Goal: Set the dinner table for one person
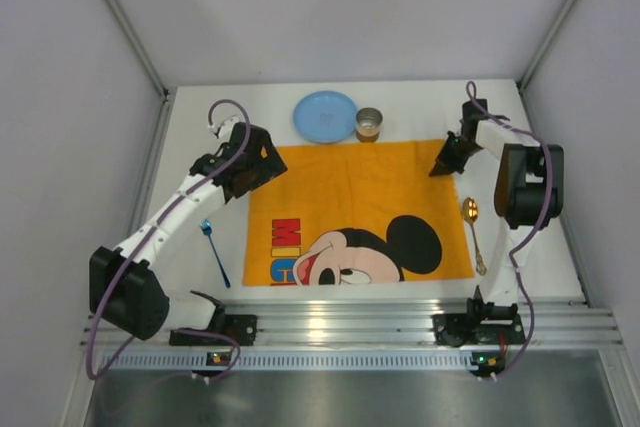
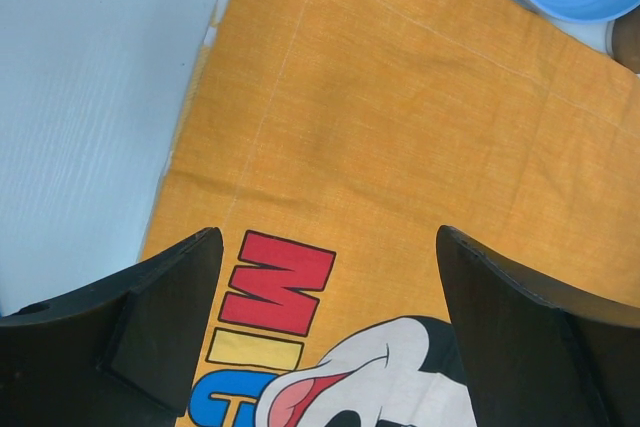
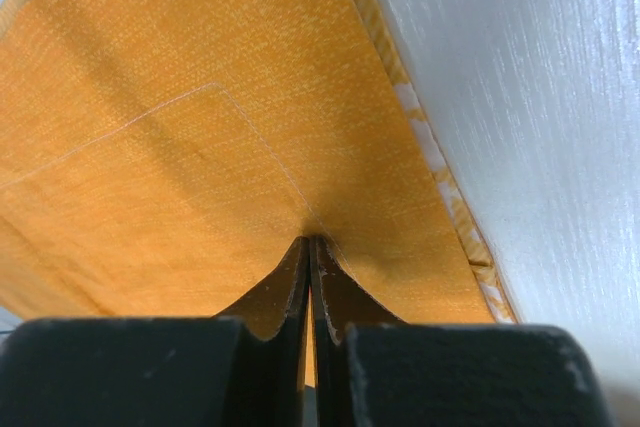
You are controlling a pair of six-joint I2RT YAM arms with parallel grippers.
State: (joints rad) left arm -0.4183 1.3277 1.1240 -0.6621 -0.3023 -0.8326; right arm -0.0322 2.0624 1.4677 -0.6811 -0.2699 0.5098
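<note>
While right gripper (image 3: 309, 241) is pinching the cloth (image 1: 350, 182) | left gripper (image 2: 328, 237) is hovering open | far plate (image 1: 325, 116), cup (image 1: 369, 124), spoon (image 1: 473, 232), blue utensil (image 1: 214, 252) are awaiting placement

Top camera overlooks whole orange cloth (image 1: 350, 187); wrist cameras sit close over its left and right edges, counter (image 2: 80, 97) alongside.

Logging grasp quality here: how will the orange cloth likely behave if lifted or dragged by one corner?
Probably floppy: the orange cloth lies flat around the right gripper's fingertips. Likely light, being thin weave lying flat on the dinner table. Dragged by that corner, it would probably wrinkle rather than slide as one sheet.
</note>
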